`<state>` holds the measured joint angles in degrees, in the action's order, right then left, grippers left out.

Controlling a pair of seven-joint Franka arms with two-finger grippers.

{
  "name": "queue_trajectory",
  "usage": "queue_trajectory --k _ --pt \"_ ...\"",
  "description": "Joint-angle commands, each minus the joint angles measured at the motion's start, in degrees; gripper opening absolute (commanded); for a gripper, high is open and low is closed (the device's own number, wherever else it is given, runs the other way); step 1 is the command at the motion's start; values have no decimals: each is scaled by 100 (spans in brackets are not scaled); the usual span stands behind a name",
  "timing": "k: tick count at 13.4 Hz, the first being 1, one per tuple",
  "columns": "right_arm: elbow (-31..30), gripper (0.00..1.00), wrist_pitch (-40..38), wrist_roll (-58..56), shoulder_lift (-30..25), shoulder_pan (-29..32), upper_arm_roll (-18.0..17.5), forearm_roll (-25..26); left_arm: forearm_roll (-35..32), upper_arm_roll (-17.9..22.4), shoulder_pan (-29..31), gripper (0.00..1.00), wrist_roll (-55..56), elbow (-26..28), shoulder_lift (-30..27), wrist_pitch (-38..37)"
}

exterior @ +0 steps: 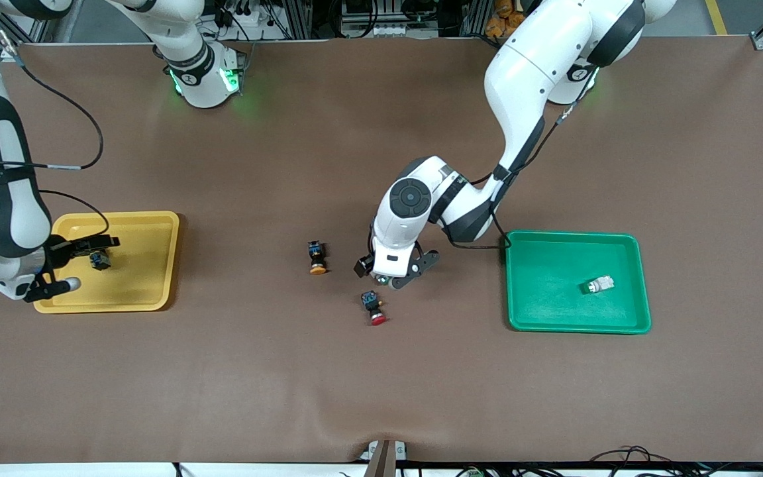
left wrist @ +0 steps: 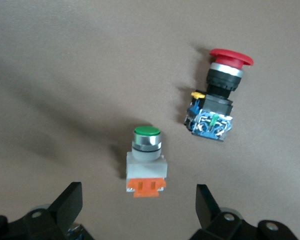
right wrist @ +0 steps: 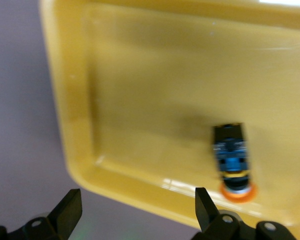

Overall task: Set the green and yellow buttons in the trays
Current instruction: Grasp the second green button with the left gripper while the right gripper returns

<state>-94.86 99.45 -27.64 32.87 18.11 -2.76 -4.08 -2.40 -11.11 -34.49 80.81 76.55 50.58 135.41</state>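
Under the left claw (exterior: 395, 271), whose fingers stand apart, a green-capped button (left wrist: 146, 161) with a grey body and an orange block lies on the brown surface (exterior: 381, 397) at mid-table; in the left wrist view it sits between the two fingertips and apart from both. Just beside that claw, nearer to the front camera, lies a red-capped switch (exterior: 374, 309) with a black and blue body. Also beside it, toward the right arm's end of the surface, lies a yellow-capped button (exterior: 316, 257). Toward the left arm's end sits the green tray (exterior: 640, 291), well apart from the claw, with a white-bodied button (exterior: 599, 285) lying inside it. Over the yellow tray (exterior: 163, 265) at the right arm's end hangs the right claw (exterior: 80, 265), its fingers spread and holding nothing. Below it another yellow-capped button (right wrist: 232, 161) with a black and blue body lies on its side on the tray's floor.
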Motion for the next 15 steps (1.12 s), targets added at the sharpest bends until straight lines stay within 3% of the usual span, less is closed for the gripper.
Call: queue_trajectory --k 1,8,12,15 --pt "-24 100 -460 914 -263 -9 -346 -216 -15 47 -58 100 5 -184 241 327" --pt "-24 100 -1067 3315 -677 0 -1708 -541 3 47 -67 95 66 -167 347 381" --pt "-33 100 -1068 3571 -703 -44 -1859 -918 3 47 -84 89 66 -184 409 381" --pt "-24 100 -1033 4028 -712 -53 -2087 -928 3 47 -111 87 84 -193 444 390"
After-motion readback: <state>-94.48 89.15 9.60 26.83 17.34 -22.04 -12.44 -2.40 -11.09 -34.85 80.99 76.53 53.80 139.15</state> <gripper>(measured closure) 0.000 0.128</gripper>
